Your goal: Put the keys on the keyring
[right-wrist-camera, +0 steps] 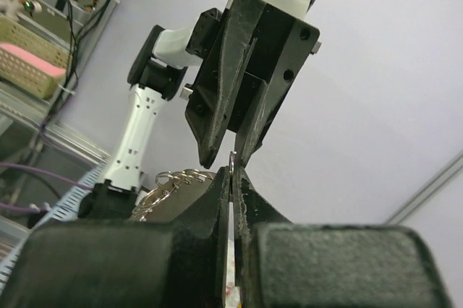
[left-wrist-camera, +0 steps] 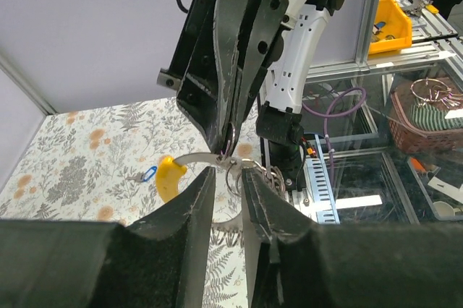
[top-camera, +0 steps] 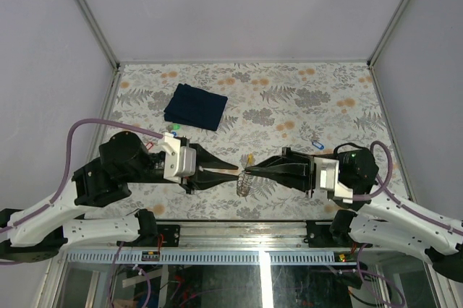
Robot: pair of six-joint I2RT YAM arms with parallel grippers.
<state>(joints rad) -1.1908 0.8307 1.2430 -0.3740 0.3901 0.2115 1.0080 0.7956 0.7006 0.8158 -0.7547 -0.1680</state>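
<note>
At frame centre, the right pincer (top-camera: 252, 170) is clamping shut on thin metal where the keyring (top-camera: 244, 185) is hanging below. The left pincer (top-camera: 235, 170), narrowly parted, is facing it tip-to-tip, the yellow key (top-camera: 249, 157) jutting just above, both arms equally near.

Robotics lab: aluminium-frame enclosure (top-camera: 88, 15), yellow parts bin (left-wrist-camera: 394, 22), cable duct (top-camera: 239, 256).

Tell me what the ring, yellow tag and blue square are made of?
Keyring: shiny grey metal, thin glinting loops. Yellow tag: probably smooth plastic, glossy, even colour. Dark blue cloth: likely fabric, matte, folded, faint grid texture.
</note>
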